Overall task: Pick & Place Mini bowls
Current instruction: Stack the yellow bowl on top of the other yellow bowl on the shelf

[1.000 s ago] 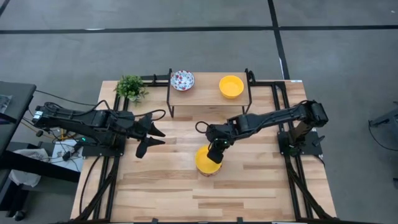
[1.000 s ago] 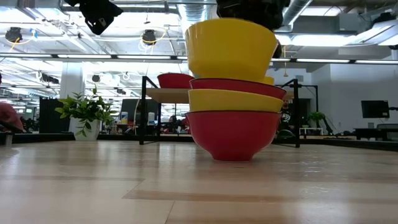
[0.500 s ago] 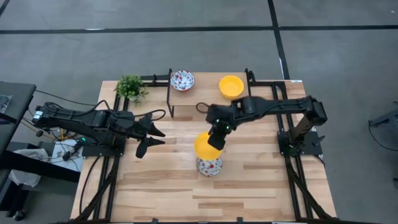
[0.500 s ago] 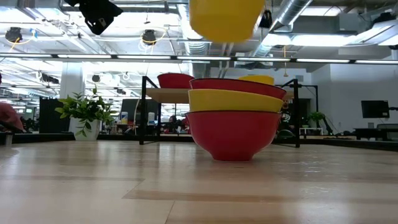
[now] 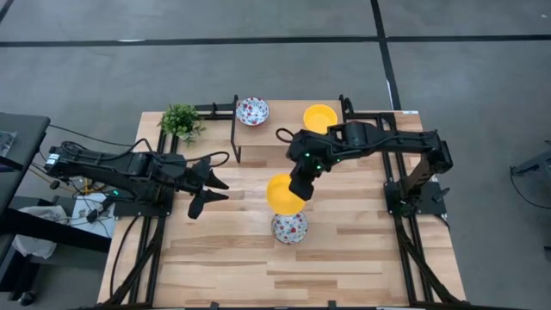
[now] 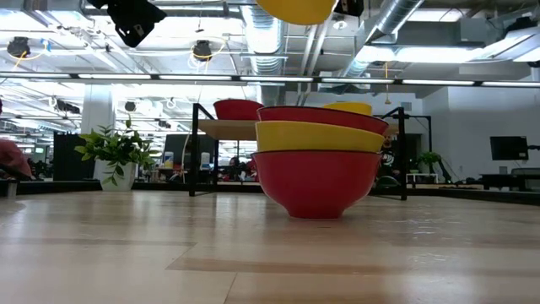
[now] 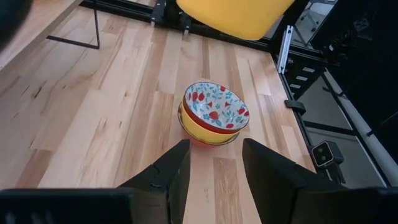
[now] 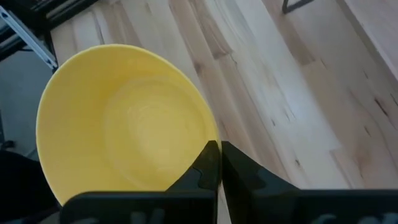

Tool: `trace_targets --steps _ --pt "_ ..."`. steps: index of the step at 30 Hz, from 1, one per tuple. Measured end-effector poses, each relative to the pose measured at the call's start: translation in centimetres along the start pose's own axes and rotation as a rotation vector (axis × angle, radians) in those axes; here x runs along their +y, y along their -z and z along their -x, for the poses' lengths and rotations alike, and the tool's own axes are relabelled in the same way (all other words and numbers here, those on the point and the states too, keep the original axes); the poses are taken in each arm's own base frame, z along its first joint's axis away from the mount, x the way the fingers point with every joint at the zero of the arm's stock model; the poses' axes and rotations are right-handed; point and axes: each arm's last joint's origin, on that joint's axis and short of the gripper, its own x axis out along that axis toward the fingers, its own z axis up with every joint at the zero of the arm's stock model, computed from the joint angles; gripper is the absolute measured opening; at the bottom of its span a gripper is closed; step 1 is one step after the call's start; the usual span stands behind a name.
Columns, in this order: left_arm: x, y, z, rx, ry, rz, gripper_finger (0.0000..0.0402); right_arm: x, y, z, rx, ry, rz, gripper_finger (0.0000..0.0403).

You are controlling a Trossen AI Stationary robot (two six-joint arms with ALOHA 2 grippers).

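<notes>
My right gripper [image 5: 299, 191] is shut on a plain yellow mini bowl [image 5: 283, 194], held in the air above the table's middle. The same bowl fills the right wrist view [image 8: 118, 118] and shows at the top of the low view [image 6: 295, 8]. Just below it, toward the near edge, a stack of mini bowls [image 5: 290, 228] stands on the table, a floral one on top [image 7: 216, 107]. A floral bowl [image 5: 252, 110] and a yellow bowl [image 5: 319, 116] rest on a rack at the far edge. My left gripper [image 5: 211, 194] waits open at the left. My right gripper pinches the yellow bowl's rim [image 8: 202, 134], one finger inside the bowl and one outside its wall. The fingers [image 8: 239, 168] slant down from the far right. The bowl hangs clear of the stack, its mouth tilted toward the gripper.
A green potted plant [image 5: 181, 120] stands at the far left corner. The black-framed rack [image 5: 288, 129] runs along the far edge. Bare wooden table [image 5: 215, 258] lies near and to both sides of the stack.
My right gripper has risen and drawn toward the far edge, still shut on the yellow bowl. That bowl sat on top of the stack a second ago and now hangs well clear above it. The floral bowl beneath is uncovered; the stack has stayed in place.
</notes>
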Motion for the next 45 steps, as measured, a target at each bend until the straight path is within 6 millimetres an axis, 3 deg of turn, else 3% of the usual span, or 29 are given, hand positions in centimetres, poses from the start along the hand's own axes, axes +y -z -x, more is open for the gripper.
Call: trace_targets --steps 15,28,45 --pt "0.0 -0.2 0.0 -0.017 0.004 -0.002 0.0145 0.2 -0.1 0.0 -0.019 -0.009 0.064 0.0" --pt "-0.8 -3.1 0.6 -0.328 0.068 -0.088 0.0145 1.5 -1.4 0.2 -0.18 -0.08 0.171 0.0" --pt "-0.8 -3.1 0.6 -0.331 0.069 -0.082 0.0145 2.2 -1.5 0.5 -0.213 -0.099 0.225 0.0"
